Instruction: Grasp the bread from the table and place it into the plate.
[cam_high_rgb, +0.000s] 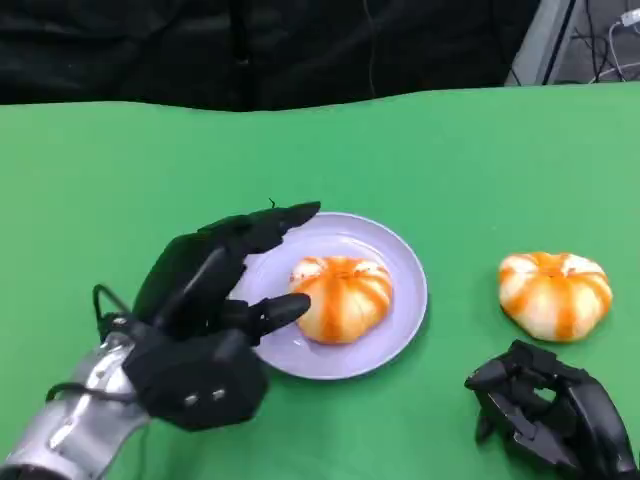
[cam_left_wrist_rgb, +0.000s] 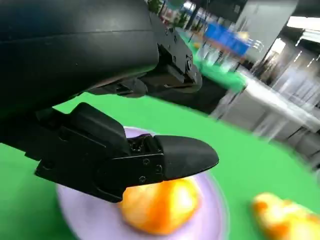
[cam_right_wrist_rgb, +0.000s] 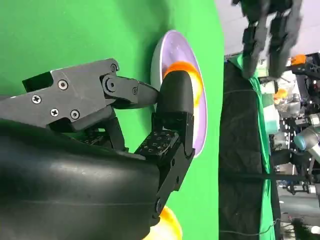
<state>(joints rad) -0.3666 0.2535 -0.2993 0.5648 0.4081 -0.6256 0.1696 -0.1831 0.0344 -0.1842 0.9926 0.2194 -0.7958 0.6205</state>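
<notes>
One orange-and-white striped bread (cam_high_rgb: 342, 298) (cam_left_wrist_rgb: 160, 207) (cam_right_wrist_rgb: 199, 90) lies on the lavender plate (cam_high_rgb: 395, 255) (cam_left_wrist_rgb: 82, 220) (cam_right_wrist_rgb: 175, 45) in the middle of the green table. My left hand (cam_high_rgb: 205, 310) (cam_left_wrist_rgb: 100, 100) hovers over the plate's left side, fingers spread, thumb tip close to the bread's left edge, gripping nothing. A second striped bread (cam_high_rgb: 555, 293) (cam_left_wrist_rgb: 285, 217) (cam_right_wrist_rgb: 167, 225) sits on the table to the right of the plate. My right hand (cam_high_rgb: 550, 410) (cam_right_wrist_rgb: 115, 165) rests just in front of that bread, fingers curled in, holding nothing.
The green table (cam_high_rgb: 120, 170) runs back to a black curtain (cam_high_rgb: 250, 50). Bare green lies between the plate and the second bread, and behind both.
</notes>
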